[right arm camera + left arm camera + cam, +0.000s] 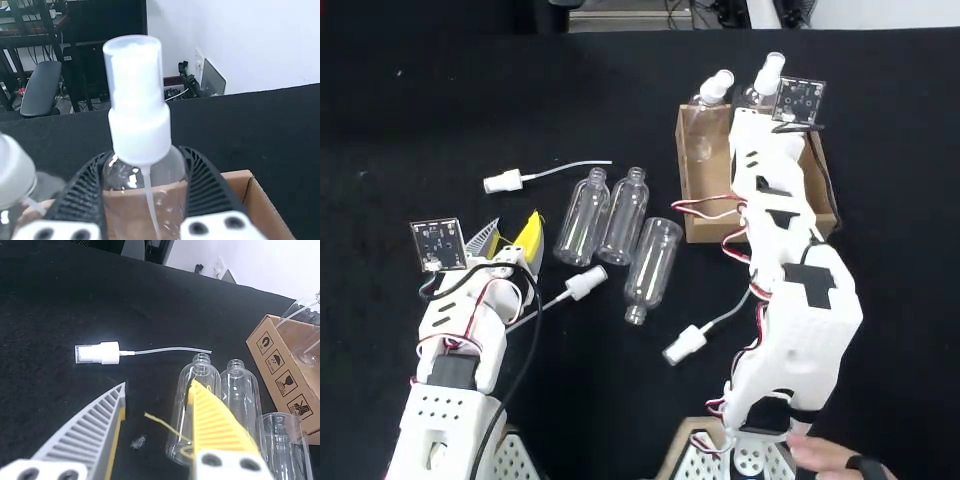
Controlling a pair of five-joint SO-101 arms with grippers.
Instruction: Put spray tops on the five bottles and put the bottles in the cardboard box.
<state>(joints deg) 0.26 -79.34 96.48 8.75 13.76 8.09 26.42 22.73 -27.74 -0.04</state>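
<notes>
The right gripper (145, 165) is clamped on a clear plastic bottle (122, 180) capped with a white spray top (136, 95), at the cardboard box (235, 195). The bottle's base is cut off. A second capped bottle (12, 170) alongside is partly seen. The left gripper (157, 385) is held open and empty, its fingers ribbed. A loose spray top (97, 352) with a thin tube lies just ahead, and three uncapped bottles (240, 395) lie beside.

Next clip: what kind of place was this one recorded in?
Probably an office or lab workroom: a robot arm works on a black-covered table. Behind it, the right wrist view shows what looks like an office chair, tangled cables by the floor and a white wall.
</notes>
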